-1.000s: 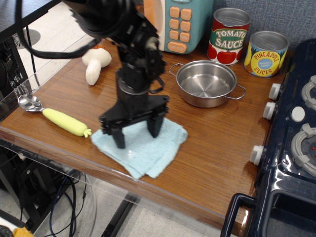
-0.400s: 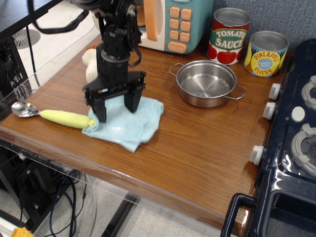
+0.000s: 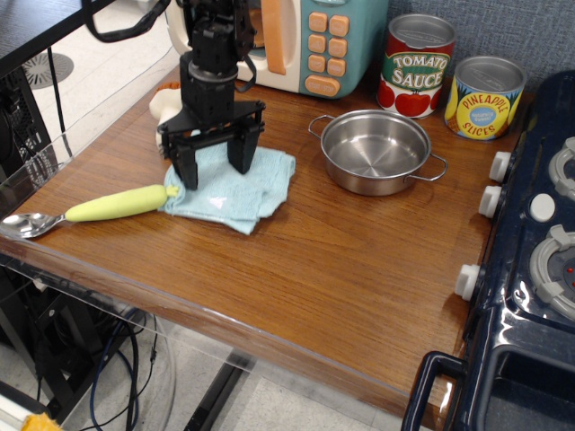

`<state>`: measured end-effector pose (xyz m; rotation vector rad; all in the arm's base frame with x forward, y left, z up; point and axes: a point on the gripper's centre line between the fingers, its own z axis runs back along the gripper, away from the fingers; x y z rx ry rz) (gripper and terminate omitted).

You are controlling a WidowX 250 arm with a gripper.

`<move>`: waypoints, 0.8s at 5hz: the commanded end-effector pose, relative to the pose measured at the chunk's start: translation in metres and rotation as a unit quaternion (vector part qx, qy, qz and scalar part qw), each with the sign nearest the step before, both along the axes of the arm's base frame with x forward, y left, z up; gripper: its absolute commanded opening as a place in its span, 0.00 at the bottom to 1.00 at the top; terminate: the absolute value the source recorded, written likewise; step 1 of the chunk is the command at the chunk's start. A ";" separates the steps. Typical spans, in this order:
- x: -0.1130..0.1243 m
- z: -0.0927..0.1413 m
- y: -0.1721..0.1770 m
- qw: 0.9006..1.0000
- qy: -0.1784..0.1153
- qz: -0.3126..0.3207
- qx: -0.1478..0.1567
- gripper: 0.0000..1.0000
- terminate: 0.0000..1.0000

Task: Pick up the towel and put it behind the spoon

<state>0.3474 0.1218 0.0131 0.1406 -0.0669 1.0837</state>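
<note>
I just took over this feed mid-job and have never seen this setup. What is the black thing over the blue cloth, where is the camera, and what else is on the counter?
There is one view, from a camera raised in front of the wooden counter, looking down at it. The black thing is the robot arm's gripper; its two fingers are spread and pointing down onto the towel, a light blue folded cloth. I cannot tell whether it is pinching any fabric. The spoon, with a lime-green handle and a silver bowl, lies left of the towel, its handle end touching or nearly touching the cloth's edge. A white mushroom toy sits behind the gripper, partly hidden. Further right are an empty steel pot, a tomato sauce can and a pineapple can. A toy microwave stands at the back, and a toy stove at the right edge.
</note>
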 end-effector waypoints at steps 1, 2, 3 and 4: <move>0.019 0.011 0.004 1.000 -0.016 -0.013 -0.003 1.00 0.00; 0.029 0.014 0.006 1.000 -0.020 -0.022 -0.010 1.00 0.00; 0.034 0.016 0.005 0.999 -0.021 -0.028 -0.014 1.00 0.00; 0.031 0.023 0.002 0.999 -0.028 -0.032 -0.018 1.00 0.00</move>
